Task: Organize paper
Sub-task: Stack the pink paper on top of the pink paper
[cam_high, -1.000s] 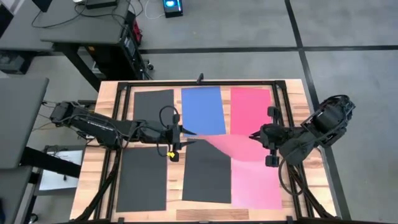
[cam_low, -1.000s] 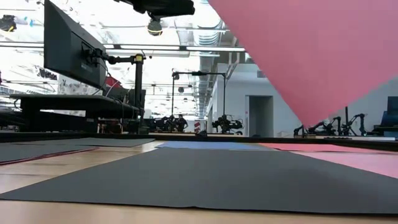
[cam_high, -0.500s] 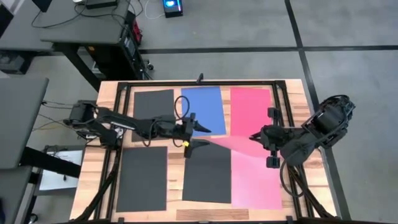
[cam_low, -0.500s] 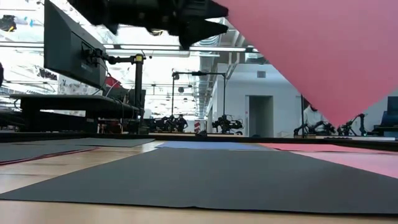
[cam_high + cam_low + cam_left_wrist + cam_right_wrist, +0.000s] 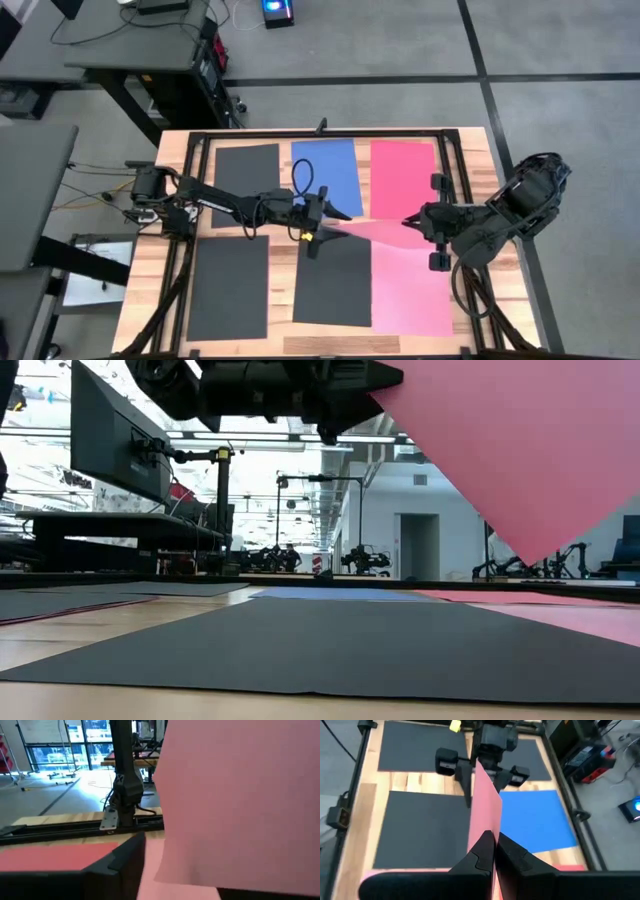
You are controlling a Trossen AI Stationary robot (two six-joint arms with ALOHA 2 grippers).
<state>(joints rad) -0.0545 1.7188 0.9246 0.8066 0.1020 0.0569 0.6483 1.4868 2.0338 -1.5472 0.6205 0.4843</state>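
Pink sheet [image 5: 375, 232] lifted off the table, right tool [image 5: 411, 219] clamped on it, left tool [image 5: 330, 222] closing on its far edge.

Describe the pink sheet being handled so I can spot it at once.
On the wooden table, look between the two arms. The pink sheet hangs lifted, right gripper pinching one end, left gripper at the other. Every other sheet lies flat.

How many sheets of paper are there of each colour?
Black flat paper sheets: 3 — back left, front left, front middle.
Blue flat paper sheet: 1.
Red flat paper sheet: 1.
Pink flat paper sheets: 2 — one lying at front right, one lifted between both arms.
Total: 7 sheets.
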